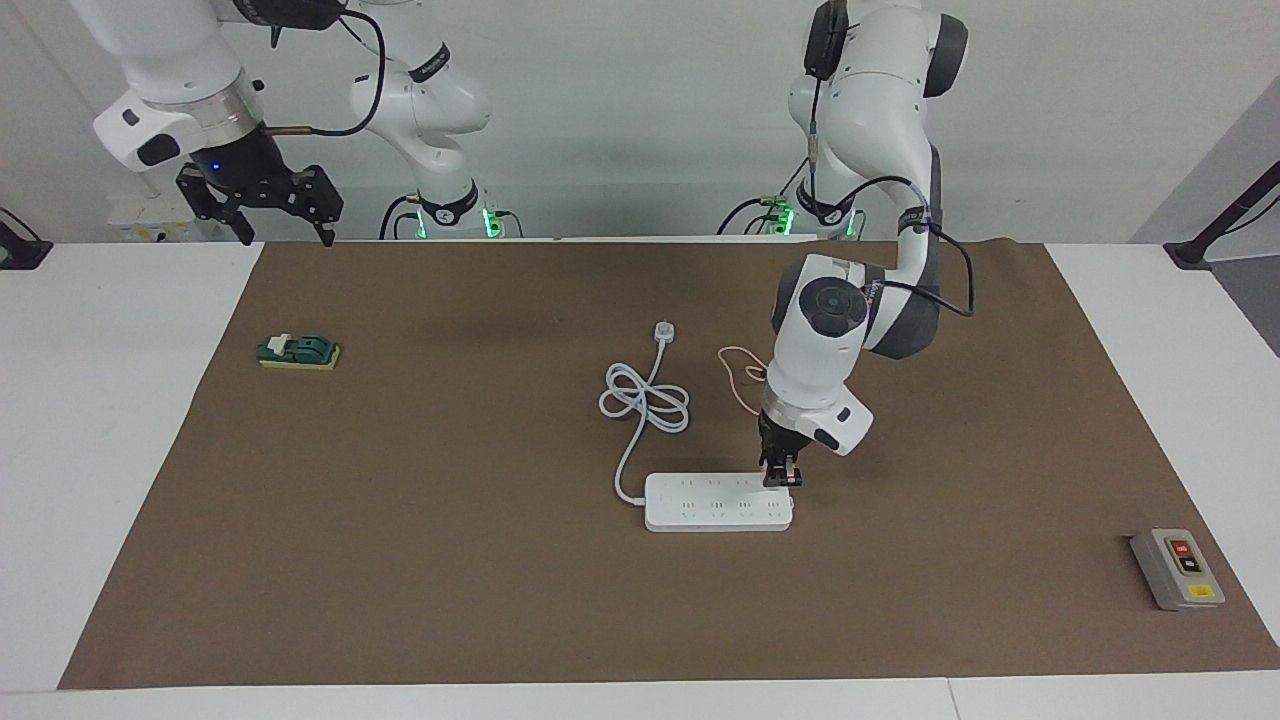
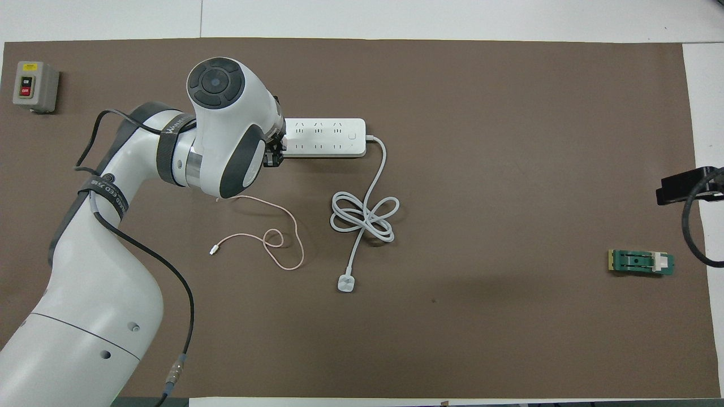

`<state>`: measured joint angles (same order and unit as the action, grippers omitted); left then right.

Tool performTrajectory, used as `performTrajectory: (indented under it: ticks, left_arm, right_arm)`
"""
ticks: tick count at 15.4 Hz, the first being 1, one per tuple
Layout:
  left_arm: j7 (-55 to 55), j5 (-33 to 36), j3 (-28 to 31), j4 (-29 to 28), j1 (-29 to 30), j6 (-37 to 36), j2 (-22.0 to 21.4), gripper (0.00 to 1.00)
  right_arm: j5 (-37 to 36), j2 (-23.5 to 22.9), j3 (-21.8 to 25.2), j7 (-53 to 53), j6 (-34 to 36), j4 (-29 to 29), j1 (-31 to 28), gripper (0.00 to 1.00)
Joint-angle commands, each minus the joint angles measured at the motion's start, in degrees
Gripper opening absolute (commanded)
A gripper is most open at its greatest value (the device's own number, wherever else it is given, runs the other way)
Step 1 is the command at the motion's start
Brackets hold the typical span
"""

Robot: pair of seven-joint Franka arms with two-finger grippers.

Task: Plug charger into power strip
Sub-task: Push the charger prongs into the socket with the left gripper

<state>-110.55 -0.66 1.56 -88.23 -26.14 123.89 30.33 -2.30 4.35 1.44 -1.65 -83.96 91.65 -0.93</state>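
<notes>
The power strip lies flat in the middle of the brown mat. My left gripper points down onto the strip's end toward the left arm's end of the table. It is shut on the charger, a small pink piece that barely shows between the fingertips, right at the strip's top face. Its thin pink cable trails on the mat nearer to the robots. In the overhead view the left arm hides the charger. My right gripper waits open, high over the mat's edge at its own end.
The strip's thick white cord is coiled nearer to the robots and ends in a white plug. A grey button box sits at the left arm's end. A green block lies at the right arm's end.
</notes>
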Motion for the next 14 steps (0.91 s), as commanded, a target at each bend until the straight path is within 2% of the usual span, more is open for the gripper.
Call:
performTrajectory:
  ticks: [1,7,14]
  left_arm:
    - [0.3,0.9,0.4,-1.9,-0.7,0.0,0.2,0.0]
    - [0.4,1.0,0.4,-4.1,-0.5,1.3,-0.4,0.0]
    - [0.7,1.1,0.5,-3.6,-0.1,1.9,0.6,0.0]
  right_arm:
    - [0.1,0.5,-0.4,-1.3,-0.7,0.3,-0.7,1.0]
    - [0.1,0.5,-0.4,-1.3,-0.7,0.3,-0.7,1.0]
    - [0.1,0.5,-0.4,-1.3,-0.7,0.3,-0.7,1.0]
